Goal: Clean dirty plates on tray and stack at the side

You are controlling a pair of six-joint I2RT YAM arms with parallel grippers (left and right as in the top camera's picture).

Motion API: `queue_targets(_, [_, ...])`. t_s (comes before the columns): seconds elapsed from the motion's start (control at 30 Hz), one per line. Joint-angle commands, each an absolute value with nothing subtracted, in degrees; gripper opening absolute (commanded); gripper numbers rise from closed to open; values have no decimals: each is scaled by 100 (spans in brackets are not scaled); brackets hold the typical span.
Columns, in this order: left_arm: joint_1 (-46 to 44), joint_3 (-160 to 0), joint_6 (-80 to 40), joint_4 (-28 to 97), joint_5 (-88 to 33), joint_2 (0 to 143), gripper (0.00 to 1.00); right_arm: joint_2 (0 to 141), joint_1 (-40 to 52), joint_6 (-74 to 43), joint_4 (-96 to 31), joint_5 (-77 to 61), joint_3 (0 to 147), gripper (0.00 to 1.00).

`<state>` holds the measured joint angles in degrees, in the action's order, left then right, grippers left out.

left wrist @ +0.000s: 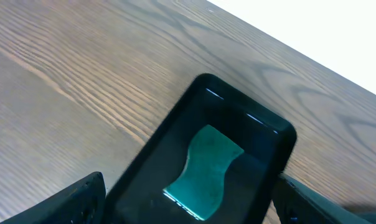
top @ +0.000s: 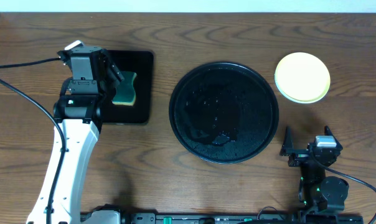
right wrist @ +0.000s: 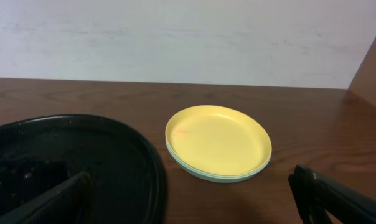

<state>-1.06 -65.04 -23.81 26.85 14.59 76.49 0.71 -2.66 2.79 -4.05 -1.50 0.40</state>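
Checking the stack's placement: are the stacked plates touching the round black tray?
Apart. The right wrist view shows a strip of bare table between the stacked plates and the tray rim.

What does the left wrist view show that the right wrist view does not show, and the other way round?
Only the left wrist view shows the small rectangular black tray with a green sponge lying in it. Only the right wrist view shows the stacked plates, yellow on top with mint-green beneath, beside the large round black tray, and a pale wall behind. Both show the wooden table and their own gripper wide open: the left gripper and the right gripper.
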Motion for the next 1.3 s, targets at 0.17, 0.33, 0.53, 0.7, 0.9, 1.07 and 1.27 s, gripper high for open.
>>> queue_targets(0.17, [-93,-6431,-2259,3581,1739,7242,86,27,-268,351,-432,-89,36,99])
queue_targets(0.33, [-93,-5815,-2257,4134,1702,6451,86,27,-268,351,-432,-89,36,99])
queue_targets(0.53, [-93,-4104,-2255,3208,1699,5142,86,27,-268,349,-432,-89,36,99])
queue_targets(0.7, [-93,-2628,-2252,1796,1612,4001,86,30,-268,351,-432,-89,36,99])
queue_targets(0.9, [-93,-1249,-2255,259,1551,2753,86,27,-268,351,-432,-89,36,99])
queue_targets(1.07, [-93,-478,-2252,-491,1549,1999,86,27,-268,351,-434,-89,36,99])
queue_targets(1.27, [-93,-64,-2252,-598,1544,1431,86,27,-268,351,-432,-89,36,99])
